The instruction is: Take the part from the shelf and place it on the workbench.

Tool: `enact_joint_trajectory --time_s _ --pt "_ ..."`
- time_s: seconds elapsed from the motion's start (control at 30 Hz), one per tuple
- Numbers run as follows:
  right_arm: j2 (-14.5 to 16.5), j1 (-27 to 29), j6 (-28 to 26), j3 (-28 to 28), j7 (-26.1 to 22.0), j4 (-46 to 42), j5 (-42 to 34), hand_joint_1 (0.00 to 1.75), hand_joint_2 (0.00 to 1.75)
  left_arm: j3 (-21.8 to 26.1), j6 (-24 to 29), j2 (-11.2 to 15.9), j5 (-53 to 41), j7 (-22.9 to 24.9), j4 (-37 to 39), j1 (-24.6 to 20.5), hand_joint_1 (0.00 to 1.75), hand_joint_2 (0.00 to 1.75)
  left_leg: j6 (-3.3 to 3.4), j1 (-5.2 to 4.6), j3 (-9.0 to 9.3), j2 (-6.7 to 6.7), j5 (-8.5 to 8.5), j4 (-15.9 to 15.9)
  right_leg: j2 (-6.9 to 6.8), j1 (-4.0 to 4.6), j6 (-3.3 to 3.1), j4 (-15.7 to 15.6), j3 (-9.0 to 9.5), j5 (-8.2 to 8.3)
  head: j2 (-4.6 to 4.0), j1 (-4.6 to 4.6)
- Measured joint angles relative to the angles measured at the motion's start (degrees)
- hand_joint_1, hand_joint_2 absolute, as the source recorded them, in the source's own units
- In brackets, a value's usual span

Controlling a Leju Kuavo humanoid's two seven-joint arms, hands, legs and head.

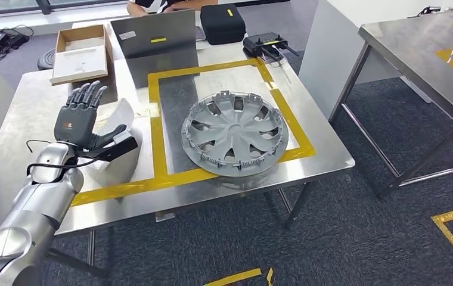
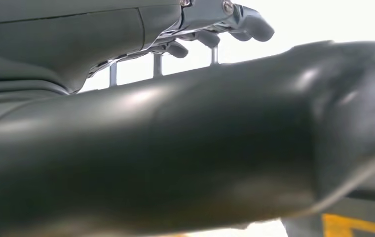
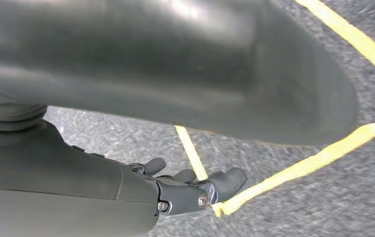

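Left hand (image 2: 185, 148), fingers (image 2: 247, 22) outstretched

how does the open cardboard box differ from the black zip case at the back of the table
The shallow brown cardboard box lies open with a pale inside showing; the black fabric zip case is closed. The box is wide and flat, the case smaller and blockier. The box sits at the back left corner, the case further right. Both rest on the steel table.

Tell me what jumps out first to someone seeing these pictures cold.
The grey hubcap dominates, lying flat inside the yellow taped rectangle on the steel workbench, its near edge over the front strip of tape. Next comes the robot's left hand, raised over the left part of the bench with fingers spread, holding nothing, above a curved white piece. At the far edge sit an open cardboard box and a black case.
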Motion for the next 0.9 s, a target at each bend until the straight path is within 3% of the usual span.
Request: enact_joint_trajectory --time_s 0.07,0.1,0.13,0.2,0.27,0.3,0.4,0.43,0.47,0.57,0.6,0.67,0.73,0.8,0.83,0.9 --pt "0.02 -0.01 -0.02 0.00 0.02 0.00 0.04 0.00 0.00 0.00 0.06 0.02 0.08 -0.07 0.10 0.23 0.00 0.00 0.19 0.02 -1.59 -0.01 1.18 0.09 -0.03 -0.19 0.57 7.35 -1.87 -4.75 0.00 0.08" --pt "0.02 -0.02 -0.03 0.00 0.03 0.00 0.03 0.00 0.00 0.00 0.06 0.02 0.13 -0.09 0.18 0.36 0.00 0.00 0.13 0.02 -2.33 -0.01 1.68 0.20 -0.03 -0.26 0.76 9.79 -2.09 -5.43 0.00 0.08" --pt "0.01 -0.04 -0.04 0.00 0.12 0.00 0.01 0.00 0.00 0.00 0.03 0.02 0.15 -0.10 0.27 0.46 0.00 0.00 0.00 0.05 -3.09 0.00 2.14 0.36 -0.04 -0.32 0.88 10.29 -1.32 -4.93 0.00 0.09" --pt "0.00 -0.15 -0.09 0.00 0.58 0.00 -0.09 0.00 0.00 0.00 -0.20 0.01 0.04 -0.03 0.35 0.51 0.00 0.00 -0.40 0.14 -4.41 0.03 2.90 0.86 -0.10 -0.44 0.90 5.02 3.37 -2.48 0.00 0.10" --pt "0.01 -0.39 -0.13 0.00 1.03 0.00 -0.19 0.00 0.00 0.00 -0.49 0.00 -0.16 0.12 0.30 0.42 0.00 0.00 -1.00 0.09 -5.32 0.11 3.45 1.34 -0.11 -0.28 0.42 -2.14 8.30 -1.91 0.00 0.07" --pt "0.01 -0.47 -0.14 0.00 1.11 0.00 -0.21 0.00 0.00 0.00 -0.56 -0.01 -0.24 0.19 0.28 0.33 0.00 0.00 -1.35 0.05 -5.51 0.15 3.72 1.49 -0.08 -0.14 0.02 -4.14 9.46 -2.20 0.00 0.08" --pt "0.03 -0.58 -0.17 0.00 1.18 0.00 -0.26 0.00 0.00 -0.01 -0.71 -0.11 -0.47 0.26 0.33 0.11 0.00 0.00 -2.49 0.11 -5.75 0.15 4.67 1.31 -0.08 0.01 -1.47 -5.01 9.13 -1.52 0.00 0.08" --pt "0.03 -0.64 -0.17 0.00 1.20 0.00 -0.26 0.00 0.00 -0.01 -0.74 -0.11 -0.52 0.28 0.35 0.09 0.00 0.00 -2.79 0.15 -6.13 0.07 4.16 1.66 -0.14 -0.08 -1.99 -5.21 8.75 -0.90 0.00 0.04" --pt "0.03 -0.69 -0.17 0.00 1.21 0.00 -0.27 0.00 0.00 -0.01 -0.75 -0.06 -0.55 0.31 0.36 0.07 0.00 0.00 -3.05 0.20 -6.79 -0.01 2.62 3.02 -0.20 -0.20 -2.41 -5.45 8.22 -0.21 0.00 -0.07" --pt "0.02 -0.68 -0.19 -0.01 1.25 0.00 -0.26 0.00 0.00 -0.02 -0.78 0.04 -0.53 0.42 0.46 0.04 0.00 0.00 -3.56 0.30 -9.58 -0.18 -4.76 12.23 -0.21 -0.24 -2.92 -5.59 6.10 1.68 -0.01 -0.33" --pt "0.02 -0.66 -0.19 -0.02 1.27 0.00 -0.26 0.00 0.00 -0.02 -0.79 0.04 -0.53 0.43 0.56 0.06 0.00 0.00 -3.66 0.31 -9.89 -0.18 -5.96 14.85 -0.21 -0.21 -2.93 -5.55 5.34 2.25 -0.01 -0.32" --pt "0.03 -0.67 -0.17 -0.02 1.33 0.00 -0.26 0.00 0.00 -0.02 -0.82 0.03 -0.53 0.43 0.73 0.07 0.00 0.00 -3.61 0.31 -8.02 -0.18 -5.05 15.15 -0.22 -0.19 -2.78 -5.46 3.77 3.46 -0.01 -0.33" --pt "0.07 -0.70 -0.15 -0.02 1.39 0.00 -0.25 0.00 0.00 -0.02 -0.84 0.01 -0.52 0.43 0.72 -0.10 0.00 0.00 -3.24 0.29 -2.92 -0.20 -2.99 9.01 -0.22 -0.19 -2.42 -5.34 2.39 4.67 0.00 -0.34" --pt "0.08 -0.72 -0.16 -0.02 1.37 0.00 -0.24 0.00 0.00 -0.02 -0.84 -0.05 -0.51 0.42 0.57 -0.37 0.00 0.00 -2.62 0.03 1.32 -0.29 -2.93 2.85 -0.21 -0.13 -1.76 -5.32 1.64 5.77 0.00 -0.26" --pt "0.08 -0.72 -0.16 -0.02 1.34 0.00 -0.24 0.00 0.00 -0.02 -0.84 -0.07 -0.50 0.42 0.54 -0.50 0.00 0.00 -2.23 -0.12 2.07 -0.35 -3.29 1.37 -0.21 -0.13 -1.35 -5.43 1.54 6.30 0.00 -0.29" --pt "0.08 -0.64 -0.15 -0.02 1.33 0.00 -0.24 0.00 0.00 -0.02 -0.84 -0.13 -0.49 0.43 0.55 -0.63 0.00 0.00 -1.25 -0.26 1.57 -0.36 -2.59 0.88 -0.17 -0.19 -0.49 -5.86 1.51 7.24 0.00 -0.37"
